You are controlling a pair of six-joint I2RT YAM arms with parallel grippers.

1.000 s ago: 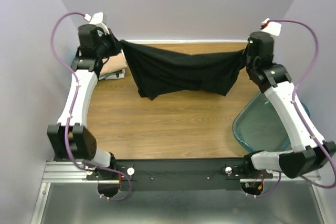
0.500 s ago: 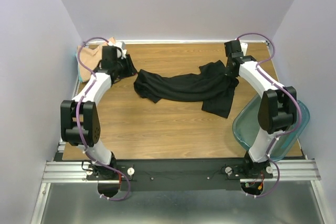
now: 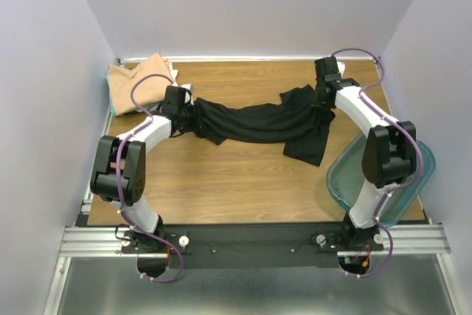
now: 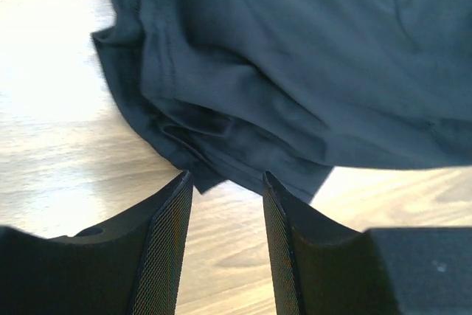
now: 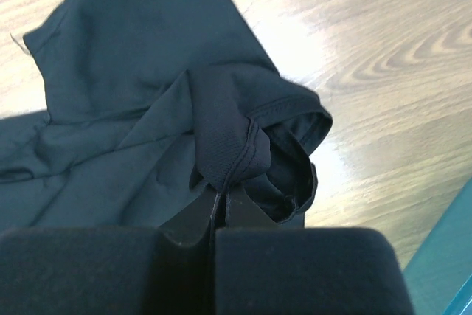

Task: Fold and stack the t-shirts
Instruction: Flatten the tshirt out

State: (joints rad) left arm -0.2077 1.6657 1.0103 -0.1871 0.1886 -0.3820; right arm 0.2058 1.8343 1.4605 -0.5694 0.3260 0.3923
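while the black shirt [image 3: 254, 123] is pinched by the right gripper [image 5: 220, 197], the left gripper [image 4: 226, 178] is closing on its edge.

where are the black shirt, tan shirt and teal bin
black shirt [image 3: 258, 123], top view, middle of the cloth
tan shirt [image 3: 136, 80], top view, its middle
teal bin [image 3: 345, 175], top view, bare left part

Shirt [image 3: 258, 123] mid table [image 3: 221, 182], stack [image 3: 123, 82] far-L, bin [image 3: 345, 181] near-R.
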